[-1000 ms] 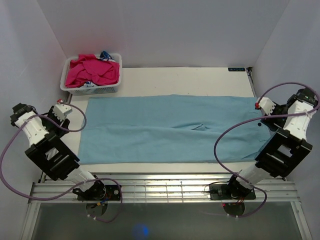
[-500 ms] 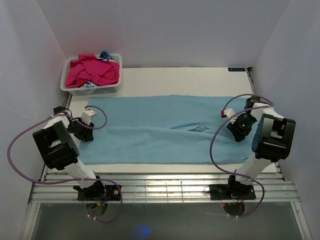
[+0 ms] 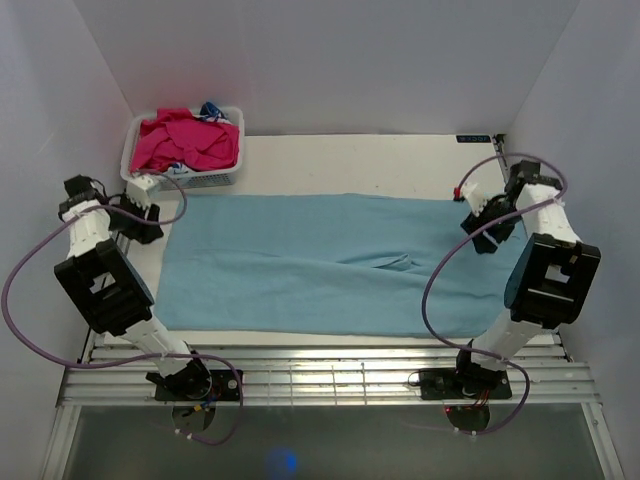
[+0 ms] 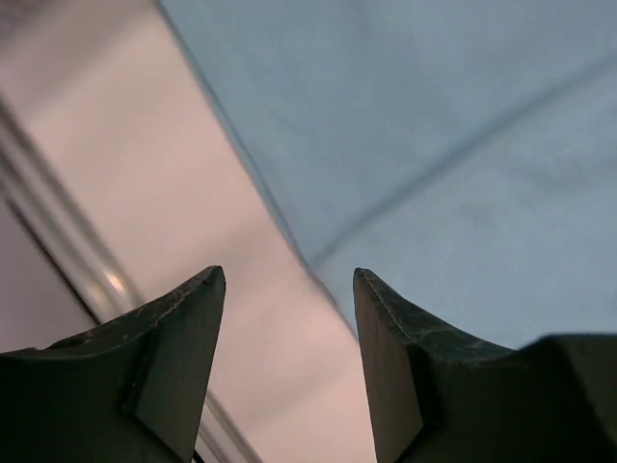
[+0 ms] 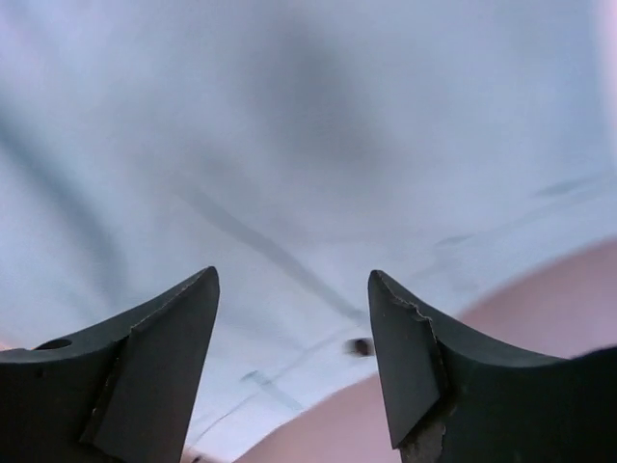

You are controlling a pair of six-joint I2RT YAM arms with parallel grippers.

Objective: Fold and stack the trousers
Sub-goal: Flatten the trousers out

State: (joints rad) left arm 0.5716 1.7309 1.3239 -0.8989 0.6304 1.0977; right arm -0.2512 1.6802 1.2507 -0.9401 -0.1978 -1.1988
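Observation:
The light blue trousers (image 3: 330, 265) lie spread flat across the table, legs running left to right. My left gripper (image 3: 152, 218) hovers at their far left corner. In its wrist view the left gripper (image 4: 287, 275) is open and empty, above the trousers' (image 4: 463, 145) edge where it meets the bare table (image 4: 174, 174). My right gripper (image 3: 478, 225) is over the far right corner. The right wrist view shows that gripper (image 5: 293, 276) open with nothing in it, above the trousers' (image 5: 289, 125) hem and a strip of table (image 5: 540, 299).
A white basket (image 3: 232, 175) holding magenta garments (image 3: 185, 145) stands at the far left corner of the table, just behind my left gripper. White walls close in the left, right and far sides. A metal rail (image 3: 330, 375) runs along the near edge.
Both arms swung in from the sides onto the trousers' two ends, then moved back to the far corners. The trousers' ends have shifted slightly.

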